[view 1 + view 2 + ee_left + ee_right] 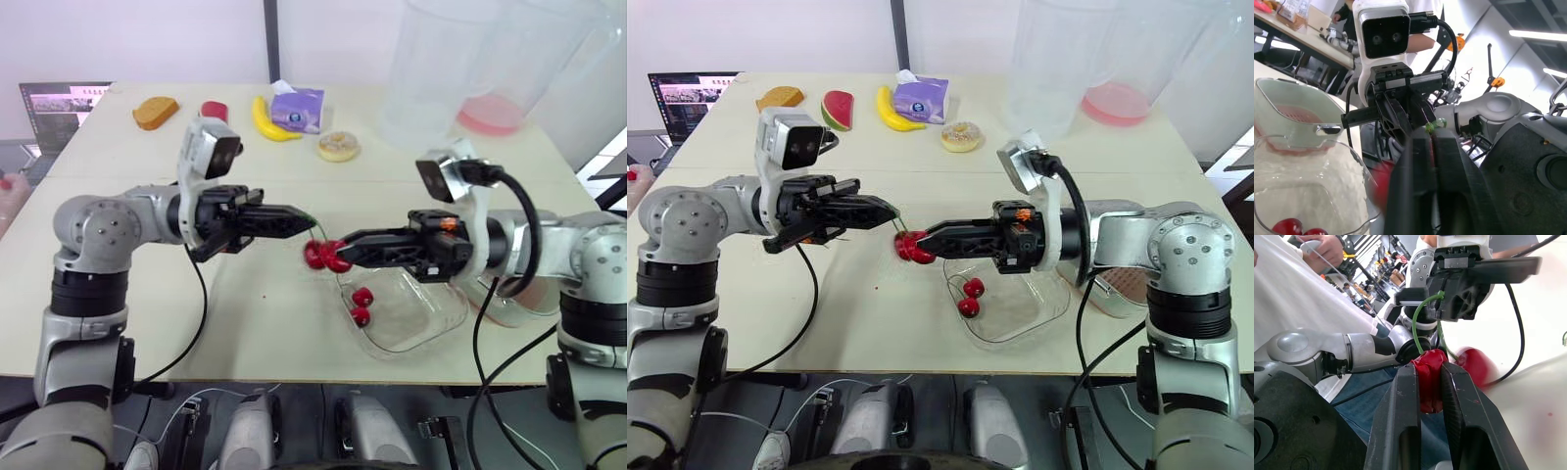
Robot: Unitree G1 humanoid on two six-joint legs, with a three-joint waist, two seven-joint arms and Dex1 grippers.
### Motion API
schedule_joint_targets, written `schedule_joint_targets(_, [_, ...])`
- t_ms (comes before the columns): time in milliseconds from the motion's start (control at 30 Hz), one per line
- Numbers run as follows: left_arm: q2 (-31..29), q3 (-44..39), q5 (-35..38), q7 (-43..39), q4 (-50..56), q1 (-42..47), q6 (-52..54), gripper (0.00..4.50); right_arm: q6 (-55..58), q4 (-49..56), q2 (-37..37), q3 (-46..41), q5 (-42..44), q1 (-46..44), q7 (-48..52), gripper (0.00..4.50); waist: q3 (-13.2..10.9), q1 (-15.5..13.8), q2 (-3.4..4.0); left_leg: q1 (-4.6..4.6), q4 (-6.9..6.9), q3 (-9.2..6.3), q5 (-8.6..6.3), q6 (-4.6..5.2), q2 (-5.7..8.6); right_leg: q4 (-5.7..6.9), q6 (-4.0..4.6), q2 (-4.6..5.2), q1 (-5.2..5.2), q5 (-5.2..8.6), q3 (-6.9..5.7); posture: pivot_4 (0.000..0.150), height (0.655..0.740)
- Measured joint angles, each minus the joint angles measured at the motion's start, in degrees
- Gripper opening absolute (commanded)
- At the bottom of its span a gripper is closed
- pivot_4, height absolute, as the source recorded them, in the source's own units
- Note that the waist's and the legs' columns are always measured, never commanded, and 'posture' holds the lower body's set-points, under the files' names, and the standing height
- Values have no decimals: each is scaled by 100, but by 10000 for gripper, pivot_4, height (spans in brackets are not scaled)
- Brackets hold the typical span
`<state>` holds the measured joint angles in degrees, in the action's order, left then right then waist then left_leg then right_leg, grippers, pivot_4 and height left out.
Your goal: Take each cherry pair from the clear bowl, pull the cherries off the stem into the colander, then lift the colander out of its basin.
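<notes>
Left eye view: left gripper (pixel 302 221) and right gripper (pixel 345 242) meet tip to tip above the tabletop (pixel 245 323), just off the clear bowl's (pixel 431 328) rim. A cherry pair (pixel 321 257) hangs between them. Two more cherries (pixel 362 296) lie in the bowl, which stands near the tabletop's front edge.

Right eye view: colander (pixel 1127 284) sits in its basin (pixel 1109 305) toward the front right corner, just beyond the bowl and partly hidden by the right forearm.

Left wrist view: left fingers pressed together on the green stem (pixel 1430 126). A red blur of fruit shows below them.

Right wrist view: right fingers pinch one cherry of the pair. The stem arches up to the left gripper's tips, and the second cherry dangles free beside the held one.

Step in hand, as judged: the pull-apart of one pair, not yet done. Fruit and stem are joined.

Next move calls for: both grips held firm, the grippers drawn apart, and the freed fruit carried across to the colander, which is well off to the right of the present pull point.
</notes>
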<state>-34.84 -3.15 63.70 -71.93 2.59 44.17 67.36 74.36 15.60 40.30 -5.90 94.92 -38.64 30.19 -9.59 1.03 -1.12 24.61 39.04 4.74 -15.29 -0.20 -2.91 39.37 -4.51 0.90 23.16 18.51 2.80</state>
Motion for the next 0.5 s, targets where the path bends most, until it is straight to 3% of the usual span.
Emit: schedule_joint_targets(500, [46, -4, 181, 195, 35, -4, -7, 544, -108, 7, 97, 125, -19, 26, -4, 2232, 0, 0, 0, 0, -1, 0, 0, 0, 0, -2, 0, 1, 0, 0, 0, 1500, 7400])
